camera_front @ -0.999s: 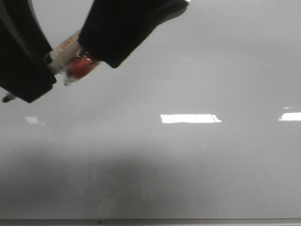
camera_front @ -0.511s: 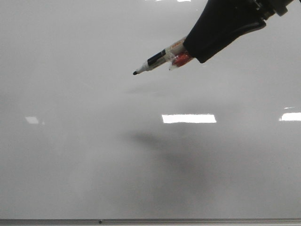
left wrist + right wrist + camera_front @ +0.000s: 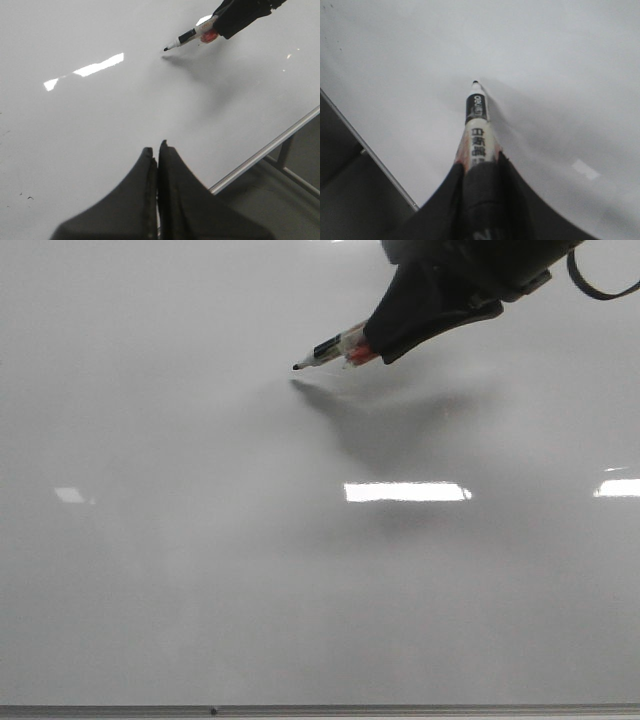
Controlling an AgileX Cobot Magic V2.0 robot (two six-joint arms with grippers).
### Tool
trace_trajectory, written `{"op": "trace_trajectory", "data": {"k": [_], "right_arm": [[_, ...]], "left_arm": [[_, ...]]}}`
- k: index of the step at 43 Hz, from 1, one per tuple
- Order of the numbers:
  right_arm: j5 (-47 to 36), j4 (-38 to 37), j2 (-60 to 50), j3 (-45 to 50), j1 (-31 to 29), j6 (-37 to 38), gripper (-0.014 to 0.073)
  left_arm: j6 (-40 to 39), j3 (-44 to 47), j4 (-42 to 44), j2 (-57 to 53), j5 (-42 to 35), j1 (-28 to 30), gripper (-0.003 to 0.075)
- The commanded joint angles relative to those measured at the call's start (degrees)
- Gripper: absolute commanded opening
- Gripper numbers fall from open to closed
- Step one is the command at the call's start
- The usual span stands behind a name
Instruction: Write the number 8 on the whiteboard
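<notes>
The whiteboard (image 3: 200,570) is glossy pale grey and fills the front view; no number 8 or any marker line shows on it. My right gripper (image 3: 385,345) comes in from the upper right, shut on a white marker (image 3: 330,347) with black band and red part. The black tip (image 3: 297,367) points left, just above the board, close to its shadow. In the right wrist view the marker (image 3: 476,125) sticks out from between the fingers (image 3: 480,175). My left gripper (image 3: 156,150) is shut and empty over the board near its frame edge.
Bright rectangular glare patches (image 3: 405,492) lie on the board. A thin grey frame edge (image 3: 320,709) runs along the near side; it also shows in the left wrist view (image 3: 265,150) and in the right wrist view (image 3: 370,160), with dark floor beyond.
My right gripper with the marker has moved from the left to the upper right and lowered toward the board; the tip's shadow has closed up to it. A dark arm left the front view.
</notes>
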Motion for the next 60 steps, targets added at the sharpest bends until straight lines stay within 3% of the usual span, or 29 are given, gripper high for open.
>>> {"op": "trace_trajectory", "data": {"k": [1, 17, 29, 37, 51, 60], "right_arm": [[-1.92, 2.4, 0.3, -3.47, -0.02, -0.5, -0.0067], [1.19, 0.83, 7.05, -4.31, 3.17, 0.14, -0.0057], [-2.34, 0.41, 3.64, 5.24, -1.04, 0.49, -0.0057], [-3.63, 0.41, 4.04, 10.16, 0.02, 0.49, -0.0057], [-6.69, 3.1, 9.2, 3.97, 6.44, 0.49, -0.0057], [-5.47, 3.57, 8.62, 0.83, 6.14, 0.54, -0.0057]], "left_arm": [[-0.42, -1.44, -2.83, 0.47, -3.47, 0.08, -0.0019], [-0.42, -1.44, -2.83, 0.47, -3.47, 0.08, -0.0019], [-0.42, -1.44, -2.73, 0.47, -3.49, 0.08, -0.0019], [-0.42, -1.44, -2.73, 0.47, -3.49, 0.08, -0.0019], [-0.42, -1.44, -2.49, 0.47, -3.49, 0.08, -0.0019], [-0.42, -1.44, -2.35, 0.47, -3.49, 0.08, -0.0019]]}}
